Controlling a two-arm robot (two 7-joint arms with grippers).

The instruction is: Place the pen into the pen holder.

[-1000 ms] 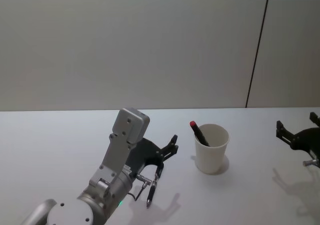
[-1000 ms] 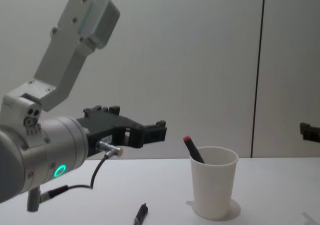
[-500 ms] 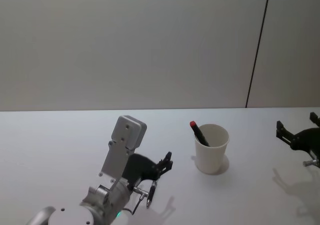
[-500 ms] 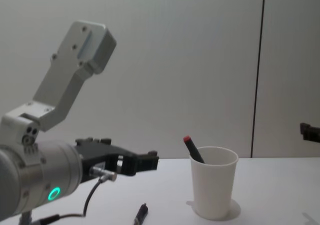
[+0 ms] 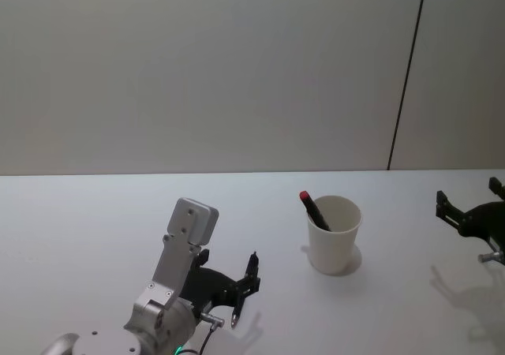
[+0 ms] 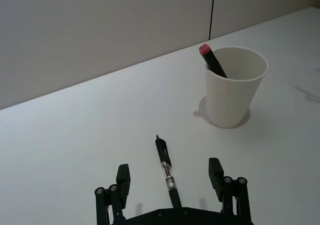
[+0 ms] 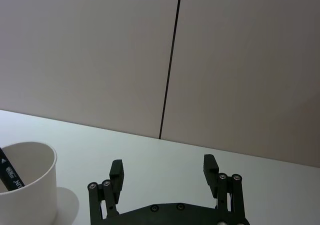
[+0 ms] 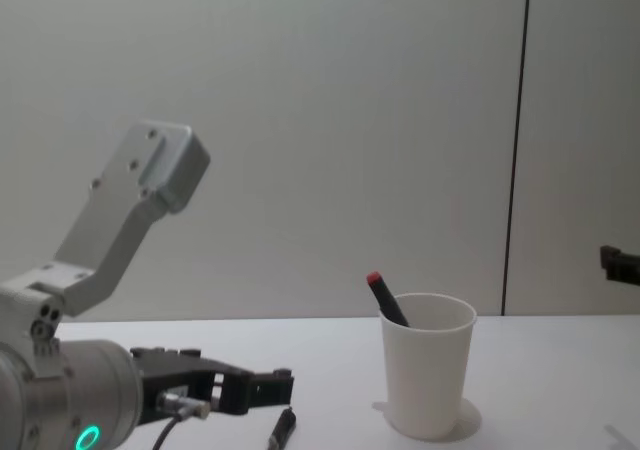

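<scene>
Grasp step: left gripper (image 6: 169, 168) hangs low, jaws wide astride the black pen (image 6: 164, 159) — lying at 8 o'clock of the white paper cup (image 6: 234, 87). Next, lower and pinch. Right gripper (image 7: 163, 164) parked at 3 o'clock, spread.

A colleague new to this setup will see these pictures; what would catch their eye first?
The left end effector hangs low over the white table, open and straddling a black pen lying flat. Right of it stands a white paper cup with a red-capped pen leaning inside. The right end effector hangs open, idle, at the table's right edge.
</scene>
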